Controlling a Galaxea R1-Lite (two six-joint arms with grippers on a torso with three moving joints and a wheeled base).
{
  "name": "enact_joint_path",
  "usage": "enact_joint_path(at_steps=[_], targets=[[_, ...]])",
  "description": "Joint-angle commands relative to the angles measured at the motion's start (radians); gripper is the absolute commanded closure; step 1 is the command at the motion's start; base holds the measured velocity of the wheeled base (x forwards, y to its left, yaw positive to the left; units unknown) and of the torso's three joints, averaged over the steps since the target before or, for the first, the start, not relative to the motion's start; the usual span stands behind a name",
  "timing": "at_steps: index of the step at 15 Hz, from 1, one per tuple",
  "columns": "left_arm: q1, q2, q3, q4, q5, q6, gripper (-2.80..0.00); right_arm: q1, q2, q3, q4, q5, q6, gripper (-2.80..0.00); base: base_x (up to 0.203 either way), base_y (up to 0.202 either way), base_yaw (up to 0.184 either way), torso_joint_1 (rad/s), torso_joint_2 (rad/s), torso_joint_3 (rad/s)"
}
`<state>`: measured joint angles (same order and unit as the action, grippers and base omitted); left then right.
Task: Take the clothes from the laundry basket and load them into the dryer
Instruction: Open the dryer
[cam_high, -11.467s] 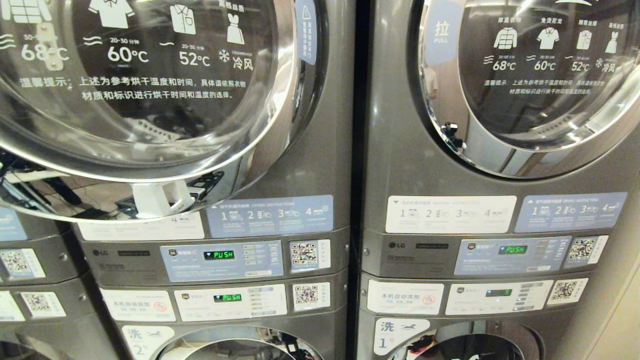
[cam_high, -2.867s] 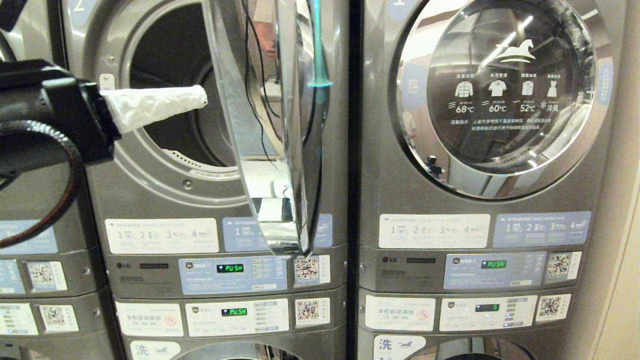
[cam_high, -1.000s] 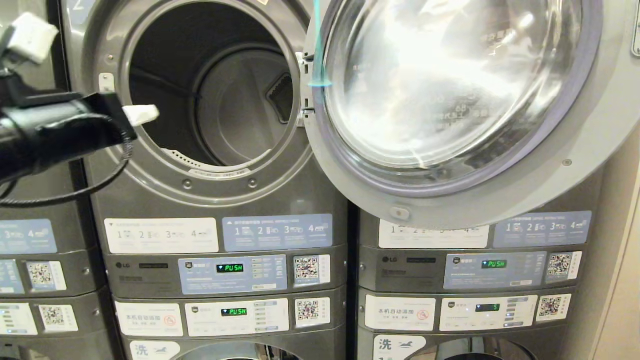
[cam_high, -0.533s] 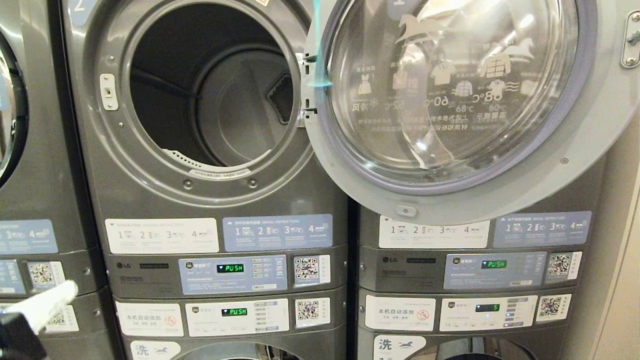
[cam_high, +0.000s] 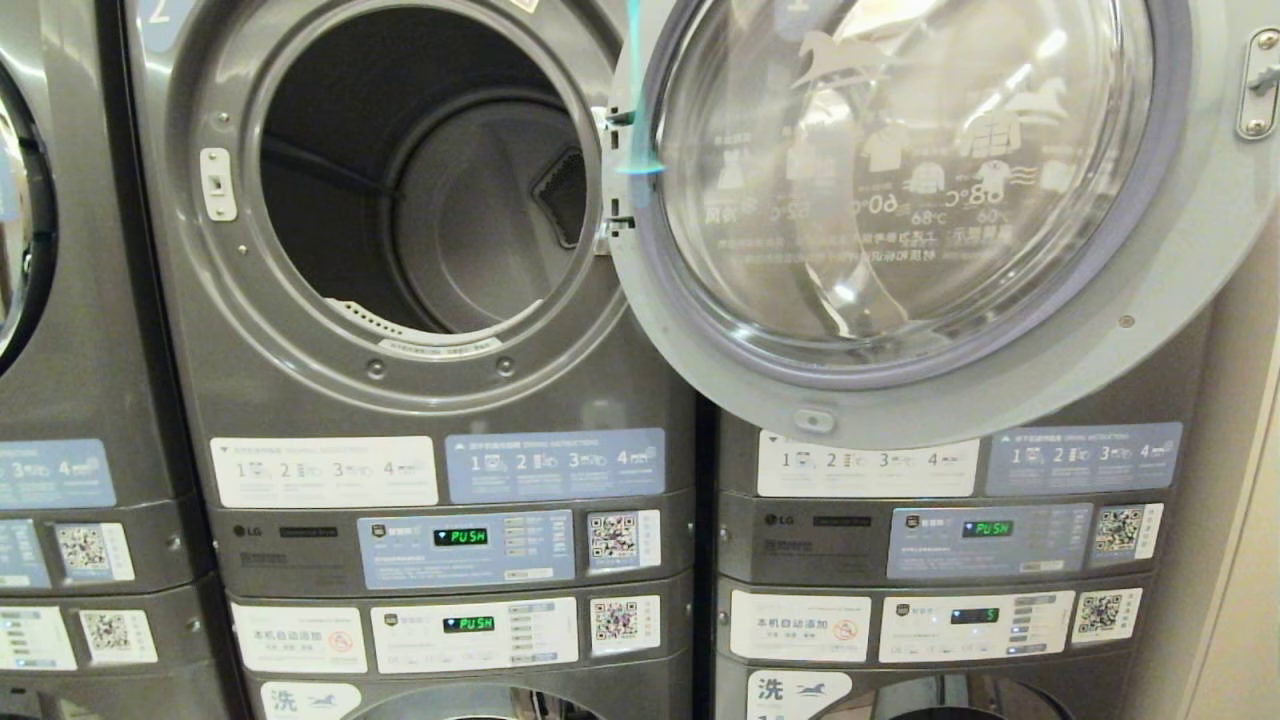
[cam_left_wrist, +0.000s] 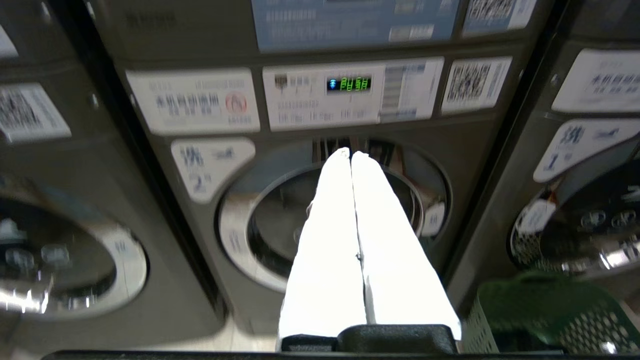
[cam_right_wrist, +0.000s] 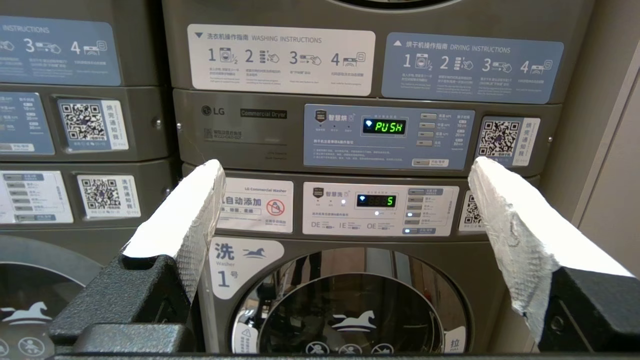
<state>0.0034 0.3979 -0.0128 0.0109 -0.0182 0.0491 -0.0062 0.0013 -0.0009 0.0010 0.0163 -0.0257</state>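
The dryer (cam_high: 420, 180) is the upper machine of the middle stack. Its drum stands open, dark and empty. Its round glass door (cam_high: 900, 200) is swung wide to the right. A corner of the green laundry basket (cam_left_wrist: 545, 315) shows low in the left wrist view; no clothes can be made out in it. My left gripper (cam_left_wrist: 351, 152) is shut, its white-wrapped fingers pressed together on nothing, and points at the washer door below the dryer. My right gripper (cam_right_wrist: 347, 165) hangs open and empty before the right-hand washer's control panel (cam_right_wrist: 380, 202). Neither arm shows in the head view.
The open door covers the front of the right-hand upper dryer. Shut washer doors (cam_right_wrist: 350, 310) sit below both stacks. Another stack (cam_high: 60, 300) stands at the left, and a beige wall (cam_high: 1250, 560) closes the right side.
My left arm, below and to the left of the dryer opening a second ago, has dropped down and left the head view. The dryer door has stayed wide open.
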Motion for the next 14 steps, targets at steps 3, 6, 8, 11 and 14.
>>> enact_joint_path(at_steps=[3, 6, 8, 11, 14], targets=[[-0.005, -0.308, 0.004, 0.007, 0.004, 0.035, 0.0, 0.0, 0.0, 0.001, -0.001, 0.001, 0.0, -2.8, 0.0, 0.0, 0.0, 0.0, 0.0, 0.0], [0.0, -0.398, 0.011, -0.003, 0.005, 0.049, 0.0, 0.0, 0.0, -0.001, 0.001, 0.001, 0.003, -2.8, 0.0, 0.0, 0.0, 0.0, 0.0, 0.0], [0.0, -0.398, 0.011, -0.005, 0.009, 0.016, 0.0, 0.0, 0.0, -0.001, 0.0, 0.001, 0.001, -2.8, 0.0, 0.0, 0.0, 0.0, 0.0, 0.0], [0.0, -0.398, 0.011, -0.005, 0.009, 0.005, 0.0, 0.0, 0.0, 0.001, -0.001, 0.001, 0.003, -2.8, 0.0, 0.0, 0.0, 0.0, 0.0, 0.0], [0.0, -0.398, 0.011, -0.005, 0.015, 0.005, 0.0, 0.0, 0.0, 0.0, -0.001, 0.001, 0.001, -2.8, 0.0, 0.0, 0.0, 0.0, 0.0, 0.0]])
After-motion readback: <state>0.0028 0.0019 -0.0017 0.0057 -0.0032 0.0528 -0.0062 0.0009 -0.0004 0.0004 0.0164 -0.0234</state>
